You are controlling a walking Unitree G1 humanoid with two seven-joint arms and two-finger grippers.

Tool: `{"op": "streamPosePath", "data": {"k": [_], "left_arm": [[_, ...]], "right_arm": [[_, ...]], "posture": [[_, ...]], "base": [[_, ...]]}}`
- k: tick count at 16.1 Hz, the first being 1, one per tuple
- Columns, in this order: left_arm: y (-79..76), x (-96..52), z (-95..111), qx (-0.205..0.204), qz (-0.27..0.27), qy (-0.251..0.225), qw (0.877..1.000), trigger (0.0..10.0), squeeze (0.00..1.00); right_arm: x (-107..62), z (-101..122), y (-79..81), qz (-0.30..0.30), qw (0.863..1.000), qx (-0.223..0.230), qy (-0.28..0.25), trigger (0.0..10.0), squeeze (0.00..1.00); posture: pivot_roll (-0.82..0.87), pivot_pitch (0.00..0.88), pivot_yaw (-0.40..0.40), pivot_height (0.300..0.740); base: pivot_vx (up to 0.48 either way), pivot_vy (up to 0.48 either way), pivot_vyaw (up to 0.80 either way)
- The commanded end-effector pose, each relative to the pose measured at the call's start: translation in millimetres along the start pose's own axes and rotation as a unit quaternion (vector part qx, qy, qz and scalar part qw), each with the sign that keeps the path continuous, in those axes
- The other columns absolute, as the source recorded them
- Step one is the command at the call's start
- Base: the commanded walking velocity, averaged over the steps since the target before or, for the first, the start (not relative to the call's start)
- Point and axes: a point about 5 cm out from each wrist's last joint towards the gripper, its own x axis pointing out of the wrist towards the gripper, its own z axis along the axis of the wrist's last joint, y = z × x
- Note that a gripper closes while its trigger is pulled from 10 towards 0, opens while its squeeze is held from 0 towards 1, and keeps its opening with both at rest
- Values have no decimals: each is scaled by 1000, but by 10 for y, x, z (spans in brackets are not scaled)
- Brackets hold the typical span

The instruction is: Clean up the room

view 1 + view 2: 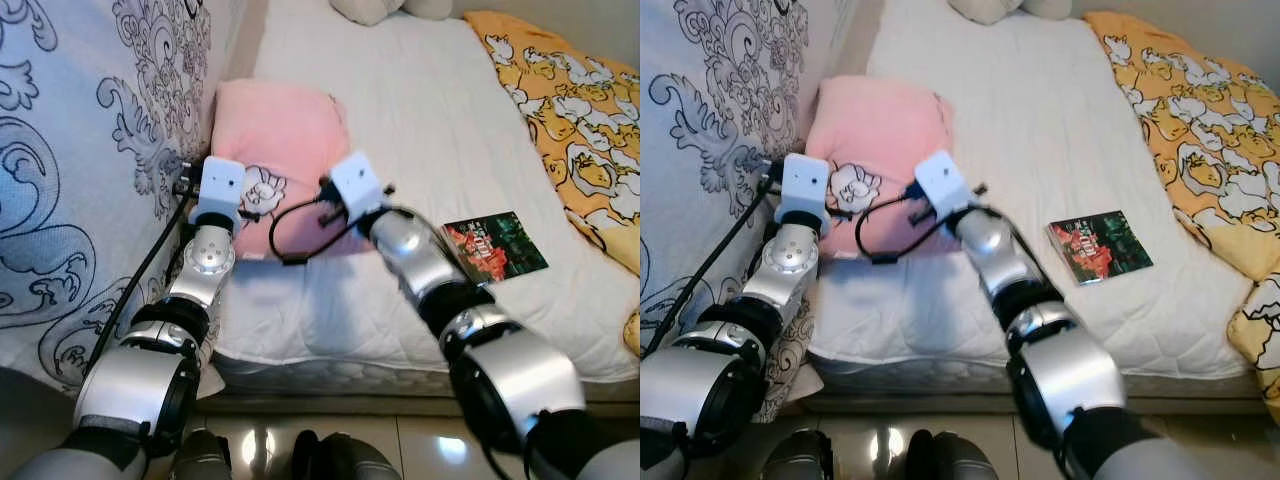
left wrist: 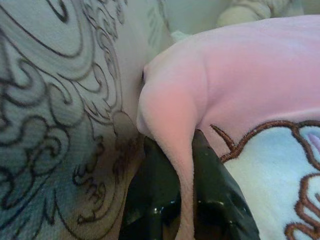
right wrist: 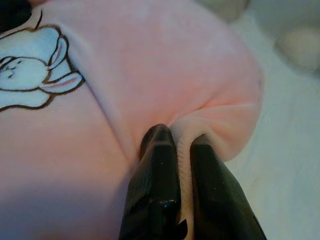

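Head views first: your pink blanket (image 1: 285, 140) lies folded at the left edge of the white bed (image 1: 400, 130), against a patterned hanging cloth (image 1: 80, 150); a small book (image 1: 495, 246) sits on the bed's right half, and a yellow quilt (image 1: 570, 120) covers the right edge; both arms reach to the blanket's near edge. Left wrist view: the left gripper (image 2: 184, 165) pinches a pink fold between its closed fingers. Right wrist view: the right gripper (image 3: 182, 150) likewise clamps a pink fold.
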Motion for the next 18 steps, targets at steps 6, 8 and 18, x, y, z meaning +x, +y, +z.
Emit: {"op": "streamPosePath", "data": {"k": [6,8,18], "left_arm": [[569,1,-172,15,75,48,996,10000,0],[557,17,-138,20,73,41,996,10000,1000],[397,-311,-95,-23,-38,-69,997,10000,1000]], "right_arm": [[-210,-575,175,-19,990,103,95,10000,0],[-226,-602,160,-28,989,105,98,10000,1000],[-703,-806,-267,-183,972,144,13,10000,1000]], "posture": [[115,139,-233,728],[117,132,-234,728],[187,0,-115,728]], "base": [[0,0,0],[0,0,0],[0,0,0]]}}
